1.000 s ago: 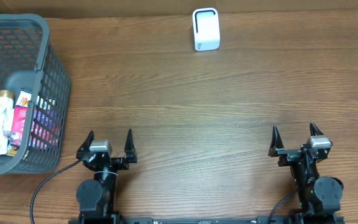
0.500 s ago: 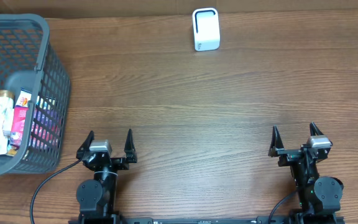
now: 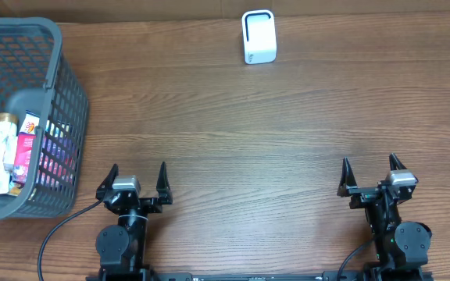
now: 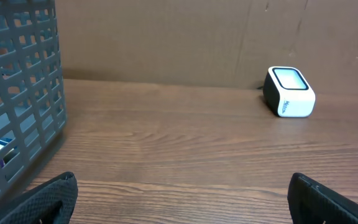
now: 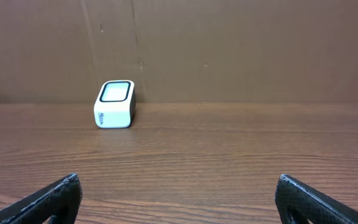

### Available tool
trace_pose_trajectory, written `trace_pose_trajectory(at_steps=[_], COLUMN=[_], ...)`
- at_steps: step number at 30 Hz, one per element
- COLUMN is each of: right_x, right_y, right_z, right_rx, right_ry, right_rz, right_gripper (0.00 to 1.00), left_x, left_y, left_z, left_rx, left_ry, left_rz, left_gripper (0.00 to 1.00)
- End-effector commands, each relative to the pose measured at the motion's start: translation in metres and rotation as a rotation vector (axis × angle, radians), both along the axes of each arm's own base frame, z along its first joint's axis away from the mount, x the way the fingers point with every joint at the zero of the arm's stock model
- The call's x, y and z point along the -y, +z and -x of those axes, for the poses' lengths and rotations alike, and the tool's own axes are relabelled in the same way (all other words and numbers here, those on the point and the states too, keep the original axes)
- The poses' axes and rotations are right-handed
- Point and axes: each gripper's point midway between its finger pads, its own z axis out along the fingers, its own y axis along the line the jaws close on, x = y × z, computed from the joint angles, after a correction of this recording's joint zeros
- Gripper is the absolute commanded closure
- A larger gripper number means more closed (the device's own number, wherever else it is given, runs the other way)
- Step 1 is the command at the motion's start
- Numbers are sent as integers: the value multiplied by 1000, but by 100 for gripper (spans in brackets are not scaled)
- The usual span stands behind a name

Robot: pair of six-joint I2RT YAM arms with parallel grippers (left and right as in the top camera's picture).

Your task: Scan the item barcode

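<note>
While both rest at the brown wooden table's [image 3: 248, 133] near edge,
left gripper [image 3: 138, 170]: jaws wide, touching nothing
right gripper [image 3: 369, 162]: jaws wide, touching nothing
pink packaged item [image 3: 23, 152]: inside grey plastic mesh basket [image 3: 73, 109], left edge
white boxy scanner [image 3: 258, 37]: far edge

This looks like a mock shop checkout set up on a robot test bench, not a real store. A small white barcode scanner [image 3: 257, 36] stands at the far edge of a wood-grain tabletop [image 3: 248, 133], with a plain brown cardboard wall [image 5: 229, 50] right behind it. To the scanner's left, well apart, sits a grey plastic shopping basket [image 3: 70, 129] holding packaged goods [image 3: 23, 152]. Across the tabletop from the scanner, at the near edge, a left arm [image 3: 119, 242] and a right arm [image 3: 401, 234] are mounted.
</note>
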Motion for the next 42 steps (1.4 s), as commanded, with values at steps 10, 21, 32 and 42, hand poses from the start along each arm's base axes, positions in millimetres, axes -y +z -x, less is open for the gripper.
trace_pose_trajectory(at_steps=[10, 21, 32, 42], right_x=[-1, -1, -1, -1], right_y=[-1, -1, -1, -1], right_z=[0, 0, 0, 0], right_rx=[7, 7, 7, 7], right_ry=[2, 2, 2, 2], right_rz=[2, 2, 2, 2], right_gripper=[0, 0, 0, 0], left_x=[-3, -3, 40, 45], left_y=[0, 0, 83, 210], left_z=[0, 0, 12, 64], left_rx=[6, 6, 347, 636], left_ry=[14, 14, -237, -234], left_rz=[-20, -20, 3, -151], left_gripper=[0, 0, 0, 0])
